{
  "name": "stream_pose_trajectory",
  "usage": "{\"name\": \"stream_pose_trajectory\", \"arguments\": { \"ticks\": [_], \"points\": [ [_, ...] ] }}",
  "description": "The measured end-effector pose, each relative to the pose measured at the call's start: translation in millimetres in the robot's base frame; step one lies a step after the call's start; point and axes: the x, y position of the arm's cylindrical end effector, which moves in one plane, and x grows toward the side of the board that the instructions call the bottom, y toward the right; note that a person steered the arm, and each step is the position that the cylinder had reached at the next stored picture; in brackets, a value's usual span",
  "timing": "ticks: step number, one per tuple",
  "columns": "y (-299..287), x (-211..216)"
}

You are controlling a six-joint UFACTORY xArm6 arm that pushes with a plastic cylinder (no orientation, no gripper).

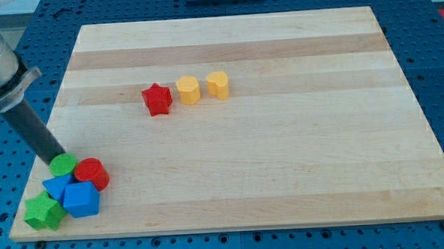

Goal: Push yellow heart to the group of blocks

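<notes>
My tip [51,157] sits at the view's lower left, down on the board [284,182] just at the upper-left edge of the green round block [64,164]; I can't tell whether it touches that block or only stands beside it. There is no claw to open or close here, only the dark rod, and it holds nothing. The upper part of the arm is cut off by the view's left edge.

Around the green round block is a tight cluster: a red cylinder [91,174] to its right, a blue block [81,199] below that, a second blue block [57,186] half hidden between its neighbours so its shape is hard to make out, and a green star [44,212] at the board's corner.

The yellow heart [218,85] is well apart, toward the view's top centre. It ends a short row, with a yellow hexagon [188,89] just left of it and a red star [157,99] left again.
</notes>
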Motion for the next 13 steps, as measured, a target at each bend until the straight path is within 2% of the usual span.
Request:
{"name": "stream_pose_trajectory", "arguments": {
  "ticks": [1, 3, 4, 5, 6, 8, 9, 11, 13],
  "points": [
    [33, -36],
    [218, -31],
    [299, -65],
    [329, -128],
    [287, -168],
    [288, -128],
    [254, -137],
    [219, -126],
    [201, -71]
  ]
}}
